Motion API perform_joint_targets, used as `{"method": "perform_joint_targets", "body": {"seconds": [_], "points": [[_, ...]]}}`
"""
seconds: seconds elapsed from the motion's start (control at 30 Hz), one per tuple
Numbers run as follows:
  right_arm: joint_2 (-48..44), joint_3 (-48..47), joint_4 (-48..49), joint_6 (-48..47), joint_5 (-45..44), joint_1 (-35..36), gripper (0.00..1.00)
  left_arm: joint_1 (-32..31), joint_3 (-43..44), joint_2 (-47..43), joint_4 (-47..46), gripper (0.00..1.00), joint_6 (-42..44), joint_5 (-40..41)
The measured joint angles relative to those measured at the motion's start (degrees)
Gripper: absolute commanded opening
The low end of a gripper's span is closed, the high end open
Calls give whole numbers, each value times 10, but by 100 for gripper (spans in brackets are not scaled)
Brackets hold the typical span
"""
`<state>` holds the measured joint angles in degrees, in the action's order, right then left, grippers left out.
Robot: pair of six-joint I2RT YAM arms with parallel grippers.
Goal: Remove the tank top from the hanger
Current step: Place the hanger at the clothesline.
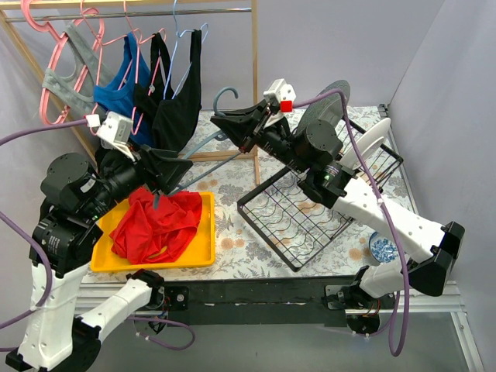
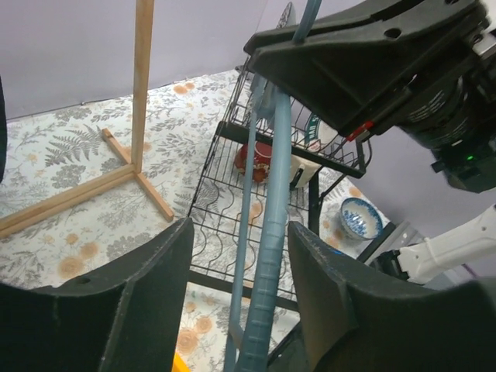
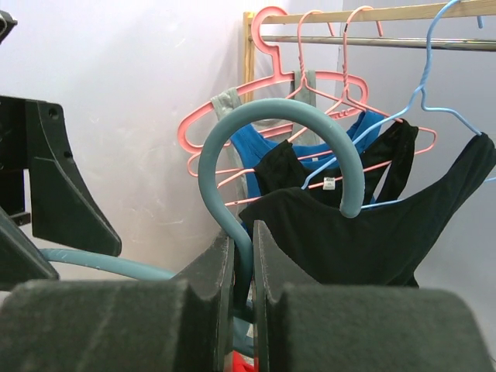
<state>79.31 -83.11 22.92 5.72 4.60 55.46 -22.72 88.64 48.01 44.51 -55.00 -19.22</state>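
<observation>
**Two-arm unhanging task, late stage (judged).**

- **Tank top.** Nearest the arm bases and directly below the left tool (image 1: 177,174), the red tank top (image 1: 155,225) lies as a crumpled heap. It sits in a yellow tray (image 1: 203,246) on the patterned surface (image 1: 226,225). In this state it has no clear long axis or heading, and it spreads roughly across the tray's width.
- **Left tool.** It is spread, its fingers flanking the two bare bars of the teal hanger (image 3: 271,110) without visibly touching them.
- **Progress.** The garment appears to be off the hanger. The hanger's low end dips toward the heap under the left tool, and it cannot be told whether a strap catches there. What is probably left is to confirm the cloth is free and to dispose of the hanger.
- **Hanger axis.** The long axis slants from beneath the left tool up and away to the right tool (image 3: 242,248).
- **Right tool.** It is pressed together on the hanger's neck just under the hook. The hook rises above this tool and curls over toward the back.
- **Background.** Beside and below the right tool stands a black wire dish rack (image 1: 294,225). Beyond both tools, a rail (image 1: 194,11) carries other hangers with blue, black and grey garments.
</observation>
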Motion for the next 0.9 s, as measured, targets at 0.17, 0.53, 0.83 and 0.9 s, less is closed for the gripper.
{"method": "perform_joint_targets", "body": {"seconds": [0.17, 0.53, 0.83, 0.9], "points": [[6, -1, -5, 0, -10, 0, 1, -5, -16, -1, -7, 0, 0, -18], [-11, -2, -24, 26, -40, -2, 99, -3, 9, 24, -33, 0, -5, 51], [-145, 16, -27, 10, -105, -2, 97, -3, 26, 86, -77, 0, 7, 133], [-167, 18, -19, 7, -116, -2, 97, -3, 39, 108, -79, 0, 10, 150]]}}
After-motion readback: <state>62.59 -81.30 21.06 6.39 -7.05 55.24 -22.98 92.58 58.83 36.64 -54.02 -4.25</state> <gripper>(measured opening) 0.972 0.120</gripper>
